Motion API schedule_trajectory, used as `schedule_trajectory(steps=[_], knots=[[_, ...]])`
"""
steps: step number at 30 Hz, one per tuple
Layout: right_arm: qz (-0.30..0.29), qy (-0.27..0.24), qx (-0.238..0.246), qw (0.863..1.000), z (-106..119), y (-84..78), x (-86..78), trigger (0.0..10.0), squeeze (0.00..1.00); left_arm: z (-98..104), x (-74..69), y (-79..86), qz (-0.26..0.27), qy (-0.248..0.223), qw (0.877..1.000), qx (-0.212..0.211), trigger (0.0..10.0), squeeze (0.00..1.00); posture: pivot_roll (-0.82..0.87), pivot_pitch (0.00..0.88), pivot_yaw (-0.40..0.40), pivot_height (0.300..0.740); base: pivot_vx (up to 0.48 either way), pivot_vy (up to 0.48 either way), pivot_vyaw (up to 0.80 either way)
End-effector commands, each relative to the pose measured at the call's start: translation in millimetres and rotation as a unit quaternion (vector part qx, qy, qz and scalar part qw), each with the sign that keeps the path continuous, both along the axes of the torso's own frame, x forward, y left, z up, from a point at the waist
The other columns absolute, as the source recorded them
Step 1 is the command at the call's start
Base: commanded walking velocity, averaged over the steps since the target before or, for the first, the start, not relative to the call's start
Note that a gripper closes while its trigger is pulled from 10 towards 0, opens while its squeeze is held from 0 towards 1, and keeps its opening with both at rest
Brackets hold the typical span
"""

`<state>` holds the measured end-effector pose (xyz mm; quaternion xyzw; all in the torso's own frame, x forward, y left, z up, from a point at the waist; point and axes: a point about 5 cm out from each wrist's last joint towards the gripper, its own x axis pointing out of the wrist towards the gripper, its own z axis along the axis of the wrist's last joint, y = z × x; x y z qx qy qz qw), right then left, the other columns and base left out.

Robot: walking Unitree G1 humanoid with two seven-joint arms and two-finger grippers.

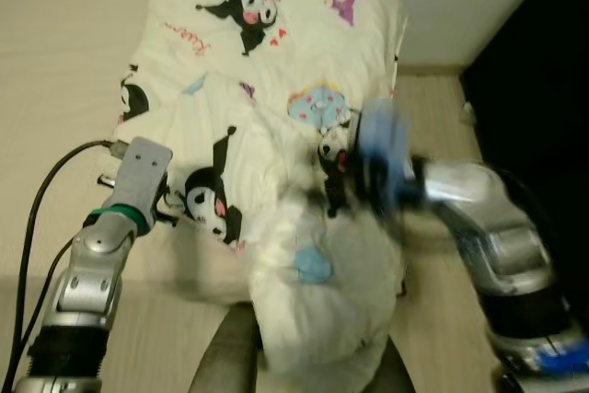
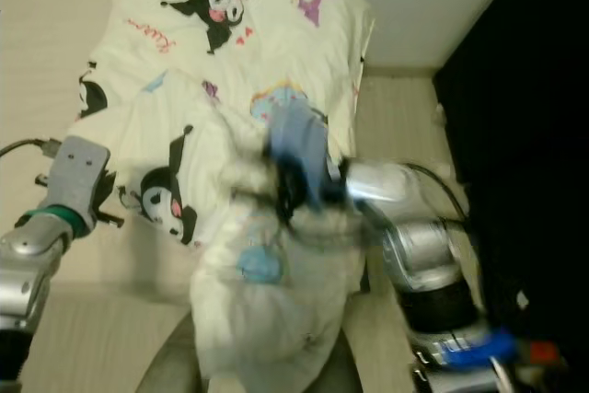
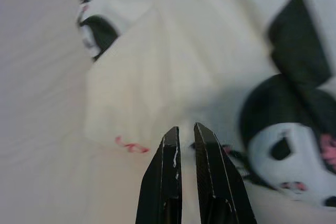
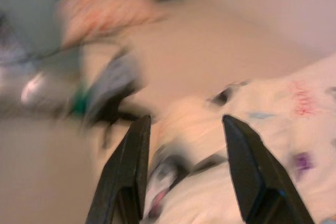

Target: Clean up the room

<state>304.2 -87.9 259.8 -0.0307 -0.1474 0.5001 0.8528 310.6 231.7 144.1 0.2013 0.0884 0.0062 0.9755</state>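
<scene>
The left end effector (image 3: 184,135) sits high over the near-left edge of the blanket (image 1: 267,71), a cream sheet printed with black cartoon figures that lies half spread, half bunched on the pale floor (image 1: 55,62). Its 2 fingers (image 3: 165,182) are nearly closed, with only a thin gap between them, and nothing is pinched; their tips hover well above the fabric near a red scribble in the print. If it comes down and closes here it may catch only a thin fold or skid off the edge, so the corner would slip free as soon as it lifts.

In the middle, the blanket rises into a loose heap that droops toward the robot. That slack could drag on the floor or tangle around the arms.

The right end effector (image 4: 184,129) is over the heap, badly blurred in the head views. Its 2 fingers stand well apart and hold nothing. Moving this fast over soft cloth, it could snag a fold or push the pile aside instead of gathering it. The cable (image 1: 41,200) trailing from the left arm could also catch.
</scene>
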Motion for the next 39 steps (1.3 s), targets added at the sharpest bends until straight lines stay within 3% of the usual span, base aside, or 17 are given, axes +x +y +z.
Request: schedule_trajectory(steps=[1, 2, 4, 9, 14, 17, 21, 22, 23, 24, 25, 26, 27, 29, 31, 33, 39], knots=[[-0.074, 0.021, 0.088, 0.993, -1, -11.1, 10.1, 10.0, 0.00, -7, -0.4, 3.7, 0.010, 0.018, 1.000, -0.015, 10.0, 0.00, 0.03, 0.317, 0.082, 0.740, 0.000, 0.000, 0.00], [-0.074, 0.021, 0.088, 0.993, -1, -11.1, 10.1, 10.0, 0.00, -7, -0.4, 3.7, 0.010, 0.018, 1.000, -0.015, 10.0, 0.00, 0.03, 0.317, 0.082, 0.740, 0.000, 0.000, 0.00], [-0.159, 0.071, 0.179, 0.968, -13, -17.2, 19.6, 10.0, 0.00, -2, 12.4, -9.0, -0.010, 0.025, 0.999, -0.021, 10.0, 0.00, 0.03, 0.320, 0.091, 0.740, 0.000, 0.000, 0.00], [-0.212, 0.165, 0.226, 0.936, -47, -22.2, 26.8, 10.0, 0.00, 7, 28.1, -36.3, -0.048, 0.018, 0.998, -0.030, 10.0, 0.00, 0.02, 0.316, 0.096, 0.740, 0.000, 0.000, 0.00], [-0.233, 0.230, 0.183, 0.927, -84, -19.0, 37.7, 10.0, 0.00, 9, 27.5, -50.0, -0.069, 0.019, 0.997, -0.039, 10.0, 0.00, 0.02, 0.318, 0.092, 0.740, 0.000, 0.000, 0.00], [-0.263, 0.234, 0.114, 0.929, -101, -17.5, 38.1, 10.0, 0.00, 6, 25.0, -55.4, -0.075, 0.031, 0.995, -0.049, 10.0, 0.00, 0.03, 0.315, 0.081, 0.740, 0.000, 0.000, 0.00], [-0.278, 0.231, 0.094, 0.928, -106, -17.9, 38.0, 10.0, 0.00, 6, 25.1, -57.8, -0.076, 0.035, 0.995, -0.054, 10.0, 0.00, 0.03, 0.315, 0.079, 0.740, 0.000, 0.000, 0.00], [-0.301, 0.234, 0.076, 0.921, -113, -20.5, 38.3, 10.0, 0.00, 5, 25.5, -62.2, -0.079, 0.036, 0.994, -0.061, 10.0, 0.00, 0.03, 0.314, 0.077, 0.740, 0.000, 0.000, 0.00], [-0.388, 0.245, 0.064, 0.886, -130, -42.1, 36.4, 10.0, 0.00, -3, 29.0, -82.0, -0.088, 0.056, 0.991, -0.082, 10.0, 0.00, 0.02, 0.313, 0.070, 0.740, 0.000, 0.000, 0.00], [-0.388, 0.245, 0.064, 0.886, -130, -42.1, 36.4, 10.0, 0.00, -3, 29.0, -82.0, -0.088, 0.056, 0.991, -0.082, 10.0, 0.00, 0.02, 0.313, 0.070, 0.740, 0.000, 0.000, 0.00], [-0.448, 0.252, 0.055, 0.856, -142, -57.9, 33.2, 10.0, 0.00, -8, 30.9, -97.0, -0.095, 0.071, 0.988, -0.096, 10.0, 0.00, 0.00, 0.310, 0.069, 0.740, 0.000, 0.000, 0.00], [-0.448, 0.252, 0.055, 0.856, -142, -57.9, 33.2, 10.0, 0.00, -8, 30.9, -97.0, -0.095, 0.071, 0.988, -0.096, 10.0, 0.00, 0.00, 0.310, 0.069, 0.740, 0.000, 0.000, 0.00], [-0.495, 0.234, 0.046, 0.836, -147, -71.5, 28.8, 10.0, 0.00, -14, 33.5, -111.3, -0.100, 0.087, 0.985, -0.112, 10.0, 0.00, -0.01, 0.309, 0.070, 0.740, 0.000, 0.000, 0.00], [-0.503, 0.194, 0.034, 0.841, -144, -75.0, 24.9, 10.0, 0.00, -20, 37.4, -119.4, -0.091, 0.103, 0.983, -0.124, 10.0, 0.00, -0.03, 0.305, 0.068, 0.740, 0.000, 0.000, 0.00], [-0.463, 0.121, 0.020, 0.878, -130, -64.6, 20.6, 10.0, 0.00, -28, 44.2, -115.5, -0.052, 0.124, 0.979, -0.155, 10.0, 0.00, -0.07, 0.298, 0.054, 0.740, 0.000, 0.000, 0.00], [-0.426, 0.084, 0.016, 0.901, -121, -55.5, 17.7, 10.0, 0.00, -31, 47.3, -106.7, -0.026, 0.127, 0.976, -0.175, 10.0, 0.00, -0.09, 0.289, 0.026, 0.740, 0.000, 0.000, 0.00], [-0.398, 0.085, 0.023, 0.913, -119, -48.1, 13.8, 10.0, 0.00, -36, 45.6, -93.5, -0.023, 0.109, 0.979, -0.169, 10.0, 0.00, -0.11, 0.278, -0.036, 0.740, 0.000, 0.000, 0.00]])
